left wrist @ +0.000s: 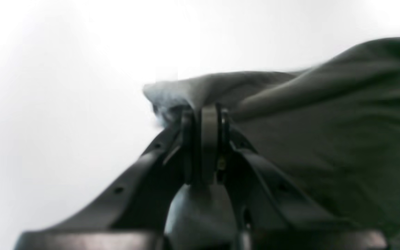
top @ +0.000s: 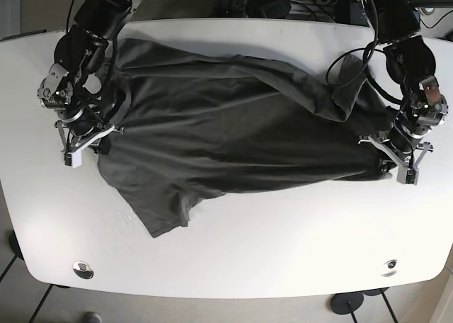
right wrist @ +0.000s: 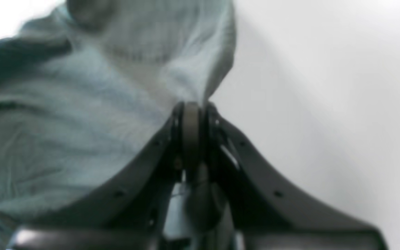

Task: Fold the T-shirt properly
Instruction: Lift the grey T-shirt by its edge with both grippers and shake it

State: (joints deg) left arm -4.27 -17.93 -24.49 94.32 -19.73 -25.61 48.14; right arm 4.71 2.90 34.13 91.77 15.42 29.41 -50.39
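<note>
T-shirt (top: 233, 132), dark, stretched across tabletop (top: 283, 231): I see both left gripper (left wrist: 205, 114) and right gripper (right wrist: 191, 111) pinching opposite edges, likely for tension.

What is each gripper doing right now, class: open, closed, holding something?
Left gripper: closed, pinching an edge of the dark T-shirt.
Right gripper: closed, pinching the T-shirt's other end.
</note>
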